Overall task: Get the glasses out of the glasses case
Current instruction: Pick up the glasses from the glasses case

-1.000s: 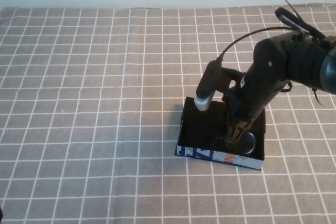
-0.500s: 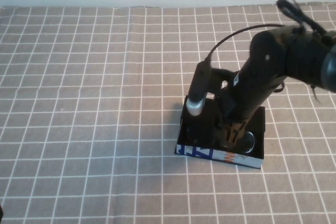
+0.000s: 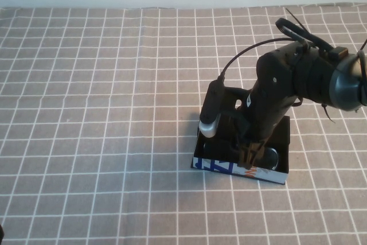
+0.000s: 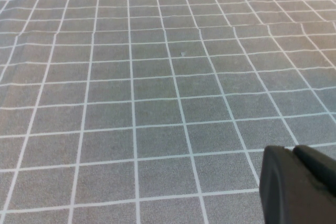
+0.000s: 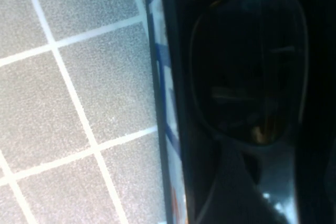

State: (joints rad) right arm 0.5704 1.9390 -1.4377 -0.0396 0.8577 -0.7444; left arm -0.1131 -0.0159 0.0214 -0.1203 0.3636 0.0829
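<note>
The glasses (image 3: pixel 269 154) lie inside the glasses case (image 3: pixel 241 168), which sits on the surface (image 3: pixel 86 113) with its checked cloth, on the robot's right side. The case is open at the top, and its white printed side faces the robot. One dark lens shows in the high view, next to the arm. In the right wrist view the other lens fills part of the picture, very close.

What could go wrong? The case looks light. If the right claw (image 3: pixel 250 154) pulls up and the glasses catch on the wall, the whole case may lift or tip over. The claw could also press on the lens and scratch it, or grab only the thin edge and let the glasses slip back in.

The right claw is down inside the case, just beside the lens. I cannot tell how far open it is or what it touches.

The left claw (image 4: pixel 299 184) hangs over bare cloth, far from the case. It is closed.
</note>
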